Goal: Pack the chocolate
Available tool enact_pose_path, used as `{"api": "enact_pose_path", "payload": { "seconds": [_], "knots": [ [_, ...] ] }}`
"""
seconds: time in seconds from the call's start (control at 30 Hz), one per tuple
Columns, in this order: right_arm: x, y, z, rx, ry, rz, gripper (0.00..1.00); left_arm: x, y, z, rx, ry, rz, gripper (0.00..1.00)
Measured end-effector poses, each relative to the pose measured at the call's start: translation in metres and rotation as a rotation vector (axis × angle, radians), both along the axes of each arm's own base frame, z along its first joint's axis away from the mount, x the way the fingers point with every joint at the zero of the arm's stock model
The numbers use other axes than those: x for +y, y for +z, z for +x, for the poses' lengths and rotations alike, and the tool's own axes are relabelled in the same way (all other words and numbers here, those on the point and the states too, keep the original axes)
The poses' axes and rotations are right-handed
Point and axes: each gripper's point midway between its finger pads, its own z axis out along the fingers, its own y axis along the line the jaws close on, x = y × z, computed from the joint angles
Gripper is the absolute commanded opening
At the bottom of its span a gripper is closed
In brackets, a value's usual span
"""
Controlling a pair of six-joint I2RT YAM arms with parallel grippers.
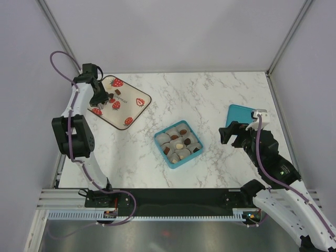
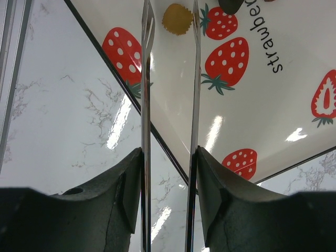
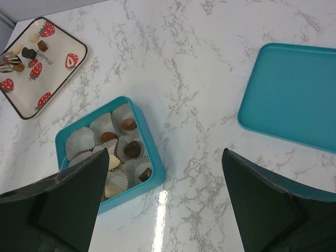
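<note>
Chocolate pieces lie on the strawberry-print plate [image 1: 128, 107]: a light brown one [image 2: 177, 18], a brown one, and some dark and cream ones. My left gripper [image 1: 100, 97] hovers low over the plate's left part. Its thin metal blades stand apart, and the light brown piece lies between them near the tips [image 2: 171, 8]. The teal box [image 1: 177, 158] in the middle holds paper cups with several chocolates [image 3: 131, 148], dark, brown and cream. My right gripper [image 1: 233, 134] is open and empty above the table, right of the box; in its own view [image 3: 165, 157] the box [image 3: 152, 147] lies lower left.
The teal lid [image 1: 240, 115] lies flat on the marble at the right, also in the right wrist view [image 3: 294, 94]. The plate [image 3: 63, 73] shows top left there. Enclosure walls stand on the left, right and far sides.
</note>
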Motion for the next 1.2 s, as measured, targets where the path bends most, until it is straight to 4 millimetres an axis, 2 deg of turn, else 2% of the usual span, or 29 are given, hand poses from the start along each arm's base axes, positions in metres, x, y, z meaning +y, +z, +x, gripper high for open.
{"api": "enact_pose_path", "payload": {
  "seconds": [0.4,0.53,0.87,0.97,1.07,1.2],
  "knots": [
    [-0.001,-0.003,-0.002,-0.001,0.0,0.0,0.97,-0.003,-0.001,-0.006,0.01,-0.022,-0.011,0.48],
    [-0.001,-0.002,-0.002,-0.005,-0.001,0.003,0.97,-0.004,-0.001,-0.006,0.012,-0.024,-0.012,0.41],
    [-0.001,-0.001,-0.002,-0.007,0.0,0.004,0.97,-0.011,-0.003,-0.012,0.038,-0.047,-0.023,0.35],
    [-0.001,-0.001,-0.002,-0.007,0.0,0.004,0.97,-0.024,-0.001,-0.02,0.052,-0.078,-0.032,0.32],
    [-0.002,-0.001,-0.002,-0.007,-0.002,0.003,0.97,-0.049,0.008,-0.035,0.062,-0.136,-0.03,0.3],
    [-0.004,0.0,-0.003,-0.008,-0.009,-0.005,0.97,-0.104,0.031,-0.056,0.055,-0.283,-0.022,0.3]
  ]
}}
